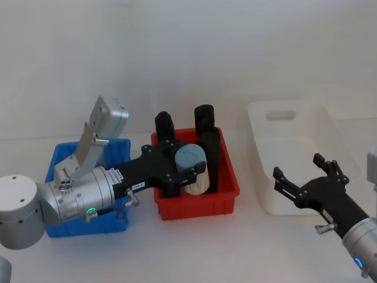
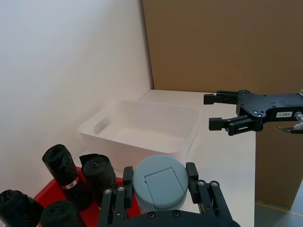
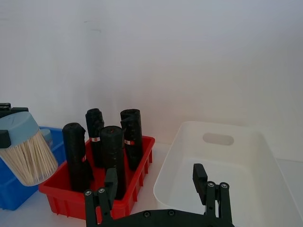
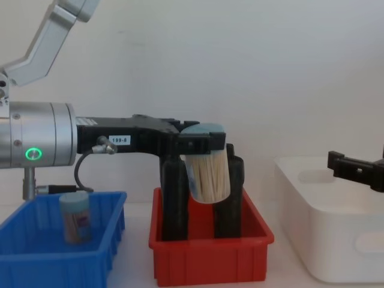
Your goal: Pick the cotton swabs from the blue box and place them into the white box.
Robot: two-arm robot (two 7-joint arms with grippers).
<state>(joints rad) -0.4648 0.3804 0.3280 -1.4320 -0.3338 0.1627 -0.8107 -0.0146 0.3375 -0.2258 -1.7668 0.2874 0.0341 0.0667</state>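
My left gripper [image 1: 189,170] is shut on a tub of cotton swabs [image 1: 194,168] with a light blue lid and holds it tilted above the red bin. The chest view shows the tub [image 4: 206,169] hanging clear of the bin floor; the left wrist view shows its lid [image 2: 160,183] between the fingers. A second cotton swab tub [image 4: 76,217] stands in the blue box [image 4: 36,267], which sits at the left [image 1: 88,228]. The white box [image 1: 294,147] stands at the right, with nothing in it that I can see. My right gripper [image 1: 298,167] hovers open at its near wall, holding nothing.
The red bin [image 1: 197,207] sits between the blue and white boxes and holds several tall black rolls [image 1: 206,125] standing upright. These rolls rise close behind and beside the held tub. A pale wall runs along the back of the table.
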